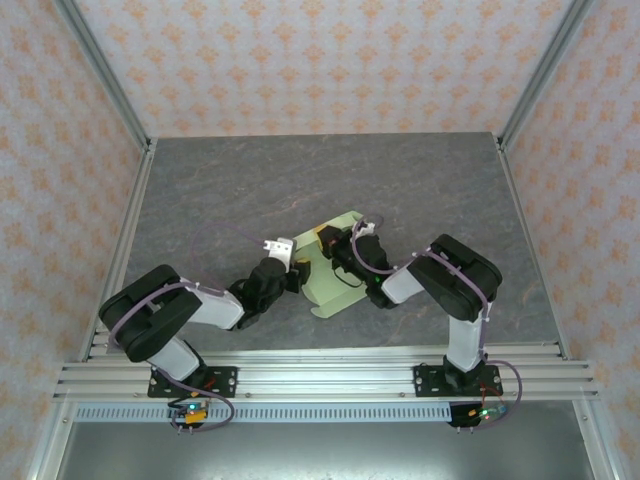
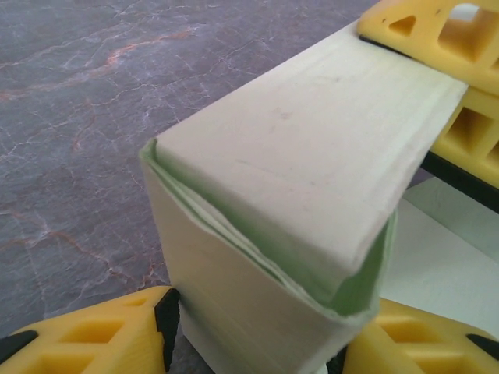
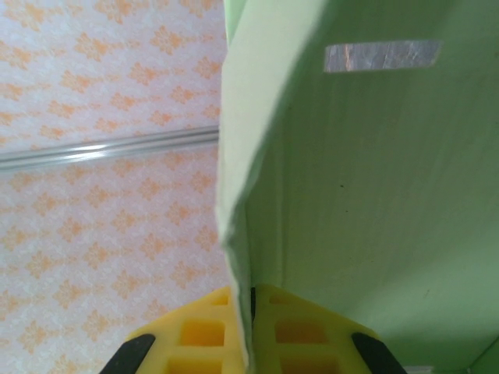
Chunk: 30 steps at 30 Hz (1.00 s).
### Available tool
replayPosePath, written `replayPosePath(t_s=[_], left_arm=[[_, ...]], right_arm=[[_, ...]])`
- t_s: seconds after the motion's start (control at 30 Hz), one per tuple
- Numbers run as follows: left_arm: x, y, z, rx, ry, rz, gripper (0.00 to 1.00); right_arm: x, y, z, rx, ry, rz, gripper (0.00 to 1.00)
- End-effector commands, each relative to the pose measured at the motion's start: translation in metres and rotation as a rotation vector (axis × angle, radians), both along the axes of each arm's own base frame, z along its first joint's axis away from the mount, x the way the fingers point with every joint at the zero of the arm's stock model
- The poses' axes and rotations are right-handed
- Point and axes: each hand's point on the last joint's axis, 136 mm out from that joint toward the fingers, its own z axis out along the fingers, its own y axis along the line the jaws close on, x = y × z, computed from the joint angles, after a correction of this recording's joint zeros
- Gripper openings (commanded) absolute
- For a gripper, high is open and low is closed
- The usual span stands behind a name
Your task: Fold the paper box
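Straddling a folded-up wall on the near-left side of the paper box (image 1: 335,285), the left gripper (image 2: 257,343) is closing on it with both fingers (image 2: 101,339). On the box's far side, the right gripper (image 3: 251,327) is clamped on a raised flap. The box rests on the grey table (image 1: 300,180).

Matt card, dull plastic, stone-look table top.
The paper box (image 2: 296,179) is thin pale-green card, matt and faintly fibrous, with slightly fuzzy cut edges. My left fingers (image 2: 101,339) and my right fingers (image 3: 195,335) are smooth yellow plastic with a dull finish and black trim. The table (image 2: 78,117) is grey, veined like stone, with a low sheen. The frame rails (image 1: 320,378) are brushed metal.
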Motion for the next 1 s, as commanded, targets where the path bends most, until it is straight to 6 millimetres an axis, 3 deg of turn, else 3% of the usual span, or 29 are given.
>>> replayPosePath(t_s=[0.0, 0.33, 0.6, 0.7, 0.83, 0.97], left_arm=[[0.011, -0.004, 0.016, -0.049, -0.062, 0.036, 0.46], [0.022, 0.000, 0.017, -0.022, -0.095, 0.099, 0.29], [0.024, -0.002, 0.012, 0.027, -0.109, 0.087, 0.21], [0.024, -0.007, 0.011, 0.061, -0.116, 0.045, 0.20], [0.023, -0.013, 0.015, 0.096, -0.119, -0.003, 0.20], [0.023, -0.023, 0.023, 0.132, -0.127, -0.071, 0.20]], right_arm=[[-0.002, -0.001, -0.001, 0.036, -0.001, -0.031, 0.07], [-0.012, -0.007, -0.002, -0.004, -0.022, -0.120, 0.08], [-0.030, 0.000, 0.004, -0.069, -0.047, -0.099, 0.33], [-0.039, -0.007, 0.002, -0.097, -0.023, -0.090, 0.39], [-0.054, -0.022, 0.002, -0.220, -0.006, -0.057, 0.46], [-0.079, -0.027, 0.010, -0.588, 0.073, 0.095, 0.54]])
